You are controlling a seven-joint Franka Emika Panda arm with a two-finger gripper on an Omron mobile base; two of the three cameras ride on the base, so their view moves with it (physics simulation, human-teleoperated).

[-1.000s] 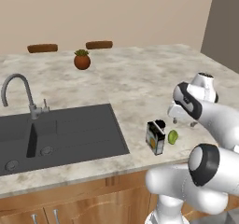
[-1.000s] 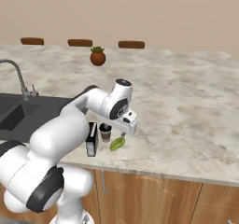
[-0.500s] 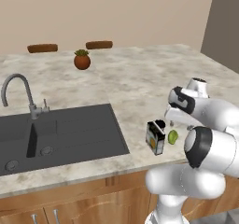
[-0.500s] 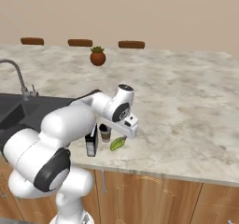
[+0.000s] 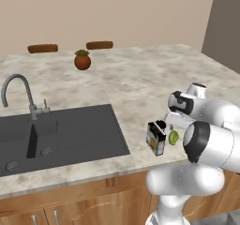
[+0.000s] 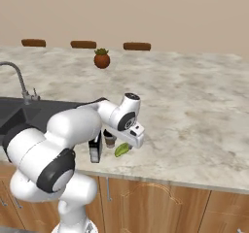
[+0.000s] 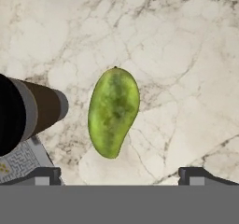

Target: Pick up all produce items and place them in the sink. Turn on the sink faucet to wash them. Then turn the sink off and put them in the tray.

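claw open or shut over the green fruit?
Open. In the hand view the claw has its dark fingertips spread wide, and the yellow-green oval fruit lies ungripped on the marble counter between them.

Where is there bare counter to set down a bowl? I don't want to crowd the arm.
Free: the wide marble stretch between the potted plant and the counter's far right end, and the strip behind the sink. Crowded: the front edge right of the sink, where the dark box, a small brown cup, the green fruit and the gripper sit together.
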